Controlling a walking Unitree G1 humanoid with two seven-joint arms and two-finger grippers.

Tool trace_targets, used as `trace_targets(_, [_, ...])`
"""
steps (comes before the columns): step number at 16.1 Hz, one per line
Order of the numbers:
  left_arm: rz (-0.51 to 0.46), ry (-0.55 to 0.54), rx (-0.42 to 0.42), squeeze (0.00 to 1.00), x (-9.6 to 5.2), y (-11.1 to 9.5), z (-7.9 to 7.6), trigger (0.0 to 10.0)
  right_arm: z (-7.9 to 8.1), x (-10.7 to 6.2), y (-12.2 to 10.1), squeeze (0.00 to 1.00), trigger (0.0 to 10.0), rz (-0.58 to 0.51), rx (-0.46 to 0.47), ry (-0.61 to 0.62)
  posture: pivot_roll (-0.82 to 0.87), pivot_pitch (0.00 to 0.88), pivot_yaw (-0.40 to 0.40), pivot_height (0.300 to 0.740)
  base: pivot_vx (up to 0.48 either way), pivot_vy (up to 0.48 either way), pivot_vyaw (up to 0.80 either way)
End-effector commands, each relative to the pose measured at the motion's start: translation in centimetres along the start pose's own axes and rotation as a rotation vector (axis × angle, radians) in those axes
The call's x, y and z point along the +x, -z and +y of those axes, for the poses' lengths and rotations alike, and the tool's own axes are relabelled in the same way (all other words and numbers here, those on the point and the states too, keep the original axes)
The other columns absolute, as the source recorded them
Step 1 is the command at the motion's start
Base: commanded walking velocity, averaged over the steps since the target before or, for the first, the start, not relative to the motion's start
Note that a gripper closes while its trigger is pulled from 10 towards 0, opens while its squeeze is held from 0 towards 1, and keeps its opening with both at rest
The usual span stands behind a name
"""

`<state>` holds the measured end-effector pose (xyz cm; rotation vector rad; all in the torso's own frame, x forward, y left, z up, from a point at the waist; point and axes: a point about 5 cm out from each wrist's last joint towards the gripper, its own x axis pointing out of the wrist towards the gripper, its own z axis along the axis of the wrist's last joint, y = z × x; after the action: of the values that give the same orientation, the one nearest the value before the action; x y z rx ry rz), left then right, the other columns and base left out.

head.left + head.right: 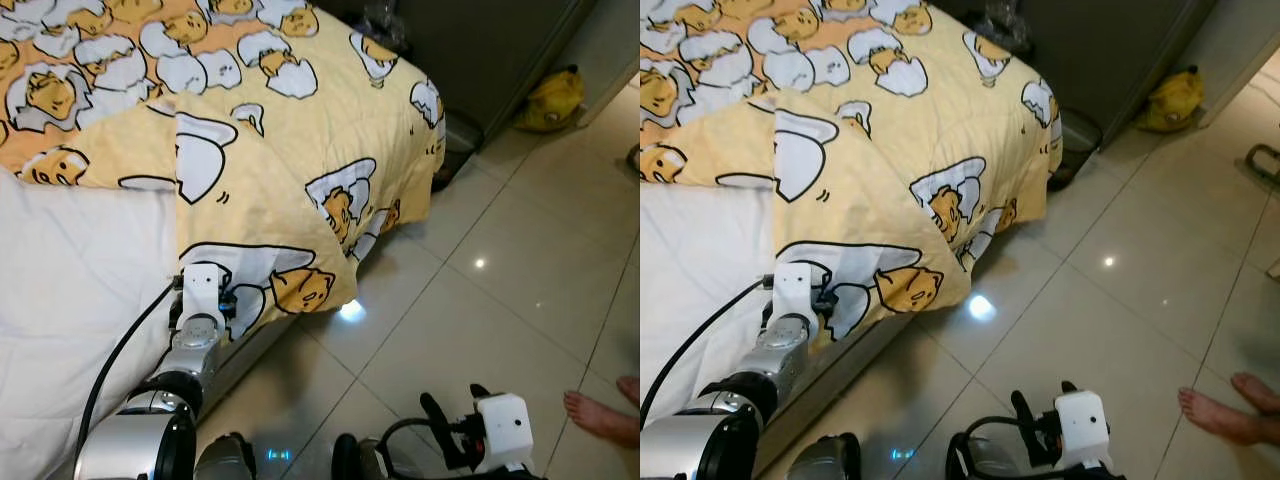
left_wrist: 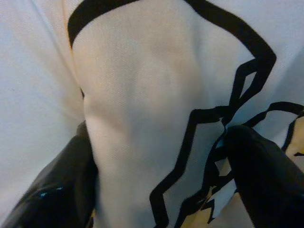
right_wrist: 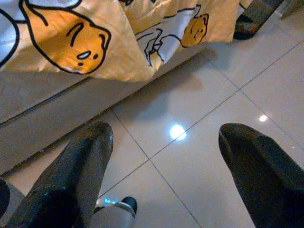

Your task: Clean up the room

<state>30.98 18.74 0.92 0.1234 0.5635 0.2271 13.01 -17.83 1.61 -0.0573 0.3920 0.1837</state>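
Underfoot, the tiled floor (image 1: 480,300) spreads pale and glossy beside the bed (image 1: 70,290), whose white sheet lies bare on the robot's left. Across the bed lies the yellow blanket (image 1: 290,130) printed with egg cartoons, folded back on itself, one corner drooping over the bed's edge toward the floor. A dark cabinet (image 1: 470,50) stands past the bed, with a yellow bag (image 1: 552,100) on the floor beside it. The left pincer (image 1: 215,300) reaches to the blanket's hanging corner, its fingers (image 2: 61,190) wide open with a fold of the cloth between them. The right pincer (image 3: 164,175) hangs low over the floor tiles, spread wide. A person's bare feet (image 1: 605,408) stand on the tiles to the right.
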Motion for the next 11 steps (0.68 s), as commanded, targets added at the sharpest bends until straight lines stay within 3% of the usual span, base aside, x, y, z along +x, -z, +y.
trace_targets(1, [0.124,0.070,0.006,0.00,-0.7,2.7,-1.9,0.0,-0.2,-0.3,-0.4,0.00,10.0,0.000,-0.012,0.005,-0.23,0.267,-0.116,0.740,0.000,0.000,0.00])
trace_targets(5, [0.103,0.126,0.028,0.00,-0.8,2.5,-2.2,0.0,0.0,0.0,-0.6,0.00,10.0,-0.006,-0.001,0.020,-0.22,0.242,-0.090,0.740,0.000,0.000,0.00])
trace_targets(7, [0.051,0.171,0.096,0.00,-0.8,2.1,-2.5,0.0,0.1,0.4,-0.6,0.00,10.0,-0.008,0.007,0.025,-0.20,0.234,-0.080,0.740,0.000,0.000,0.00])
trace_targets(11, [0.041,0.212,0.107,0.00,-1.0,2.7,-2.5,0.0,0.5,1.4,-0.7,0.00,10.0,-0.013,0.022,0.020,-0.17,0.222,-0.066,0.740,0.000,0.000,0.00])
